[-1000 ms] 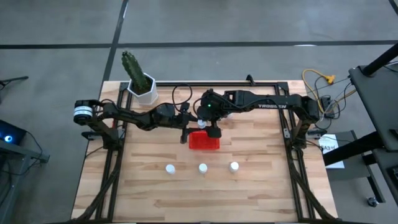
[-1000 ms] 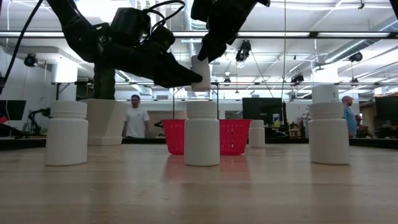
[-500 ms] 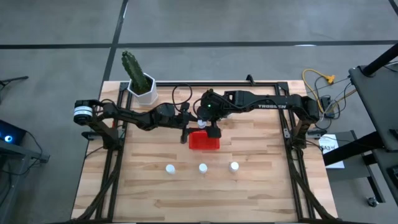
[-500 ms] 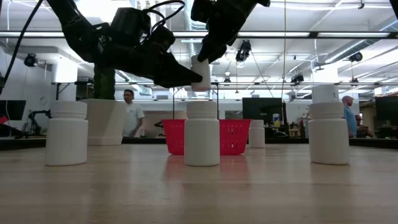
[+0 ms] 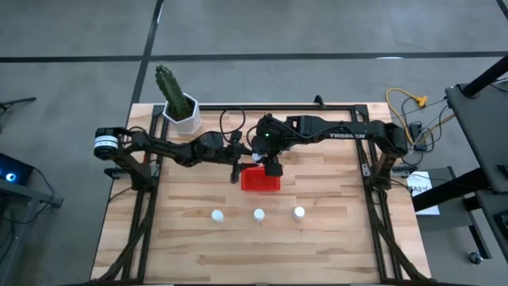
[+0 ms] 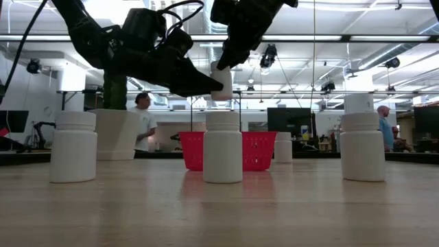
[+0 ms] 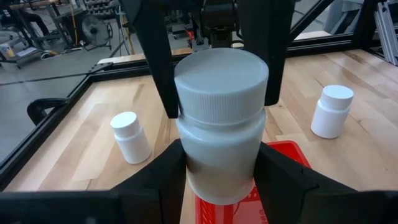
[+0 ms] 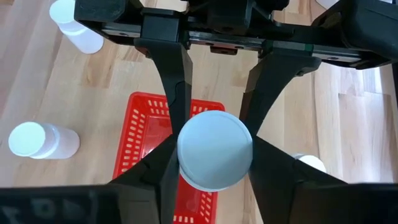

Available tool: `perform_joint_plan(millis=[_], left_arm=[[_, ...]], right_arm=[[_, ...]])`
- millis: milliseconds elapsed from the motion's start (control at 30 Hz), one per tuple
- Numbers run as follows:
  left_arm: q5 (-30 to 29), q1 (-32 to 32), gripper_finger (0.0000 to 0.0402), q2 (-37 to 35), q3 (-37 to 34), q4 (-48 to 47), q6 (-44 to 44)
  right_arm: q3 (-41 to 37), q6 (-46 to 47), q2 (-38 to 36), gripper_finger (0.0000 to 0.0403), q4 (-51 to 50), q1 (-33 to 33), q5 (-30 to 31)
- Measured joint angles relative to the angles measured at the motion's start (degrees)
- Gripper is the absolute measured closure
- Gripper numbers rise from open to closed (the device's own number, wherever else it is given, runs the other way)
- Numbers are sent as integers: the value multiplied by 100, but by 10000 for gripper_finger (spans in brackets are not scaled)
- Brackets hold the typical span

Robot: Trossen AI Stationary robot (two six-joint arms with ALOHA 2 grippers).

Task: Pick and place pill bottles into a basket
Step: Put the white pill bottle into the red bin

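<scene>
At the near edge of the table, three pill bottles stand in a row, well apart: left (image 6: 74,147), middle (image 6: 222,147), right (image 6: 363,146). All upright, caps up, long axis vertical. Behind the middle one sits the red basket (image 6: 254,151), square, mesh sides, open side up. In the left wrist view one more bottle and the right one of the row stand upright on the wood, one either side of the basket.

Above the basket, a fifth bottle (image 6: 221,81) hangs in the air, upright, cap on top. The left gripper (image 7: 221,165) pinches its body from both sides. The right gripper (image 8: 214,165) comes down from overhead, its fingers (image 7: 156,56) astride the cap; the right wrist view shows them against the cap (image 8: 215,149) on either side.

Far corner: a white pot with a cactus (image 5: 178,102). People stand in the room beyond.
</scene>
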Motion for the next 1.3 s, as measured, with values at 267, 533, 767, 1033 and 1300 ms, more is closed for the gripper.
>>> perform_joint_plan(millis=[267, 533, 767, 1033, 1300], left_arm=[[20, 0, 251, 0, 0, -10, -23], [50, 1, 191, 0, -6, -211, -70], [48, 0, 149, 0, -13, -627, -68], [46, 0, 144, -6, -26, -727, -168], [46, 0, 143, -198, -62, -798, -147]], right_arm=[[0, -23, 0, 258, -13, -2, 2], [-2, -26, 0, 258, -188, 4, 34], [-2, 20, 0, 258, -293, 2, 35], [-2, 220, 0, 258, -417, 0, 22], [-236, 363, 0, 258, -416, 2, 22]])
